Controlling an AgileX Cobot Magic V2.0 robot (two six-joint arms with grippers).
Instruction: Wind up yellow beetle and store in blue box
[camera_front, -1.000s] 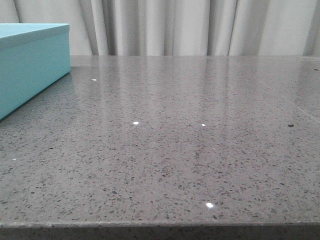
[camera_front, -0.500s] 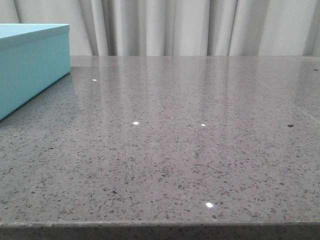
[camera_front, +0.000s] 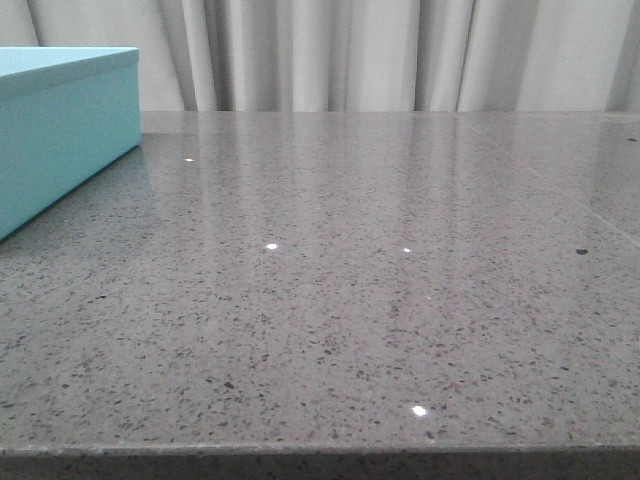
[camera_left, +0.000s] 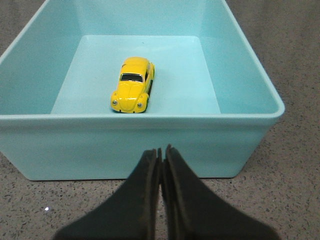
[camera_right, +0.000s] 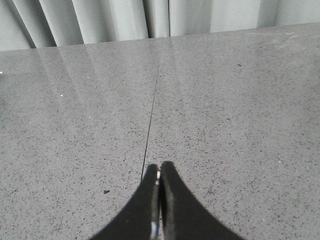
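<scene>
The yellow beetle (camera_left: 132, 91) rests on its wheels on the floor of the blue box (camera_left: 250, 107), its nose toward the box's near wall. My left gripper (camera_left: 161, 150) hovers just outside that near wall, shut with nothing held. In the front view only a corner of the blue box (camera_front: 65, 130) shows at the far left, and the beetle is hidden inside it. My right gripper (camera_right: 159, 169) is shut and empty above bare grey tabletop. Neither gripper appears in the front view.
The grey speckled table (camera_front: 350, 300) carries a thin seam (camera_right: 152, 105) running away from my right gripper. Pale curtains (camera_front: 380, 55) hang behind the table's far edge. The table's near edge (camera_front: 320, 450) crosses the bottom of the front view.
</scene>
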